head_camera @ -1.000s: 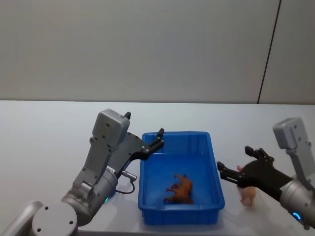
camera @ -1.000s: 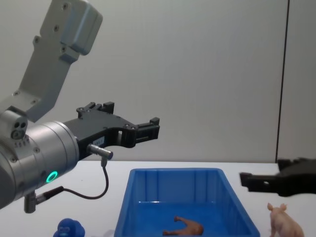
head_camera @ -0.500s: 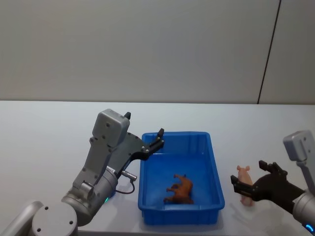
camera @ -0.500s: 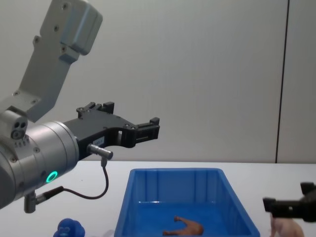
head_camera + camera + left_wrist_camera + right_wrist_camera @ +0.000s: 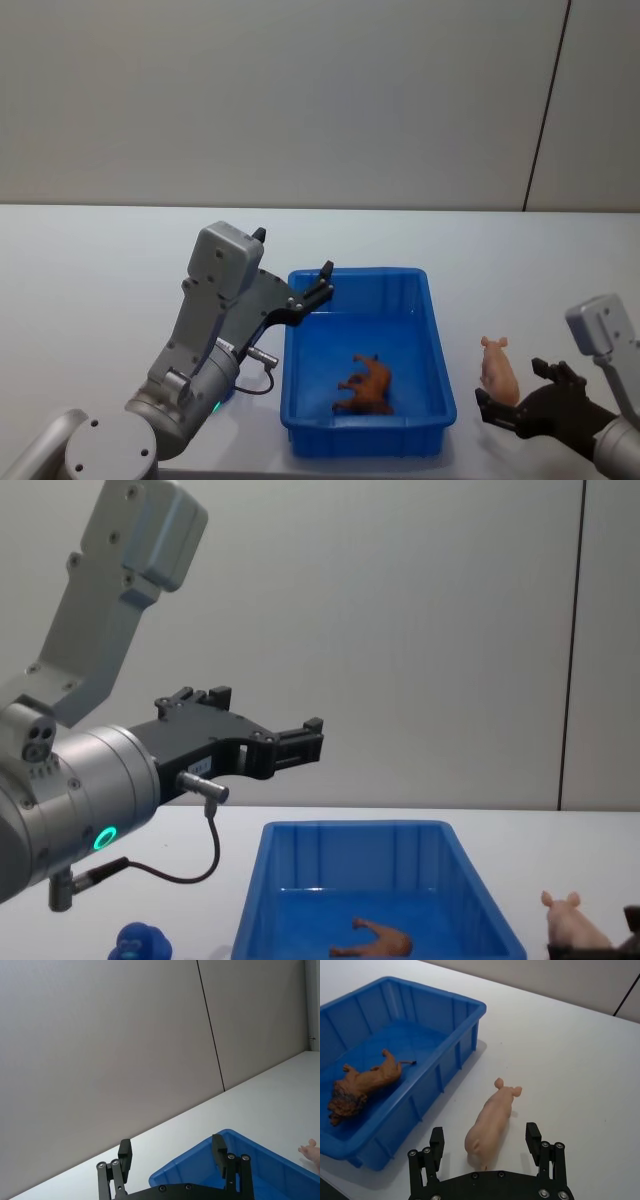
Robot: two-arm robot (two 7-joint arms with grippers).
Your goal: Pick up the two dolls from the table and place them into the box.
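Observation:
The blue box [image 5: 436, 330] sits mid-table, and a brown four-legged doll [image 5: 366, 385] lies on its side inside it. A pink pig doll [image 5: 496, 368] stands on the table just right of the box. My right gripper [image 5: 515, 392] is low behind the pig and open. In the right wrist view the pig [image 5: 490, 1122] has its rear between the spread fingers of that gripper [image 5: 485, 1139], apart from both. My left gripper [image 5: 322, 280] hangs open and empty above the box's far left corner. A rounded blue doll [image 5: 140, 942] stands on the table left of the box [image 5: 355, 827].
Bare white table stretches to the right of the pig and beyond the box. A black cable [image 5: 205, 855] loops under the left wrist. A grey wall closes off the table's far side.
My right gripper has drawn back toward me and dropped lower, uncovering the pig, which stays put. The left arm and the brown doll have not moved.

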